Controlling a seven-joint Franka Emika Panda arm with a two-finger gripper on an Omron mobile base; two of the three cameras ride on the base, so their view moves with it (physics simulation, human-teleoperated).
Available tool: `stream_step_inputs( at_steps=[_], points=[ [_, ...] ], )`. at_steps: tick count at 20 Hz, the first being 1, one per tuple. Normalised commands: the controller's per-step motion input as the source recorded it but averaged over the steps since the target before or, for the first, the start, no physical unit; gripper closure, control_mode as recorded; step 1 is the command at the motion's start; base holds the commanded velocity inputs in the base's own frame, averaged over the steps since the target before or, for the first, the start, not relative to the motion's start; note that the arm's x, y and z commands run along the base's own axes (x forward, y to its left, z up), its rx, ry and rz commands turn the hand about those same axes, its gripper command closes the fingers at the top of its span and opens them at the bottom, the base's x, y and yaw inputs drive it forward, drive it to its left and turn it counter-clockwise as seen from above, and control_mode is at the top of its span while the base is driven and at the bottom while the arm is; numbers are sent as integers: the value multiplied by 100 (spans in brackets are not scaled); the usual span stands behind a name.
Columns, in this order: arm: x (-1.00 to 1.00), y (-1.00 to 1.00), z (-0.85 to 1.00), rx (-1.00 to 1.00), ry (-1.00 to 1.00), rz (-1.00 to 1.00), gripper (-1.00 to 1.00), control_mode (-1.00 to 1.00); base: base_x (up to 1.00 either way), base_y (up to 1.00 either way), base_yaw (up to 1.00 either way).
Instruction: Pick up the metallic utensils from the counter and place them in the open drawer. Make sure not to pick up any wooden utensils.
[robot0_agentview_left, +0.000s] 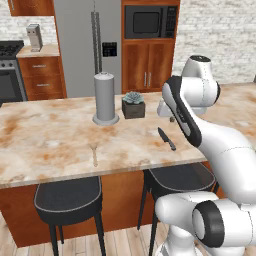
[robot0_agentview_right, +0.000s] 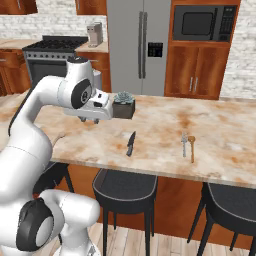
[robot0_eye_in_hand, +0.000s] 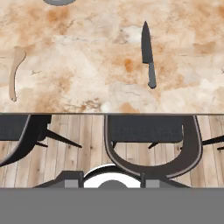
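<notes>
The black-handled knife (robot0_agentview_left: 166, 138) (robot0_agentview_right: 131, 143) (robot0_eye_in_hand: 148, 54) lies on the marbled counter (robot0_agentview_left: 50, 135) (robot0_agentview_right: 225, 145) near its front edge. A slim silver fork (robot0_agentview_right: 184, 144) rests further right, beside a tan wooden spoon (robot0_agentview_right: 192, 148). The pale wooden fork (robot0_agentview_left: 94, 153) (robot0_eye_in_hand: 15, 72) lies to the knife's left. My gripper (robot0_agentview_right: 89, 120) (robot0_eye_in_hand: 112, 180) hovers above the counter's front edge, left of the knife, open with nothing between its fingers. The open drawer is out of view.
A grey paper-towel holder (robot0_agentview_left: 105, 97) and a potted succulent (robot0_agentview_left: 133, 105) (robot0_agentview_right: 123, 106) stand at the counter's middle, behind the knife. Black stools (robot0_agentview_left: 67, 197) (robot0_agentview_right: 125, 187) (robot0_eye_in_hand: 144, 129) sit under the counter's front edge, over a wooden floor.
</notes>
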Motion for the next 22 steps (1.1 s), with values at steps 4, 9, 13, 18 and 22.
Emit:
stream_step_inputs(
  at_steps=[4, 9, 13, 18, 22],
  points=[
    [5, -1, -9, 0, 0, 0, -100, -100, 0, 0, 0],
    [2, -27, -36, -5, 5, 4, -100, -100, 0, 0, 0],
    [4, -28, -43, 0, 8, 0, -100, -100, 0, 0, 0],
    [43, -14, -33, 0, 11, -1, -100, -100, 0, 0, 0],
    [56, -12, -31, 0, 11, -2, -100, -100, 0, 0, 0]
  ],
)
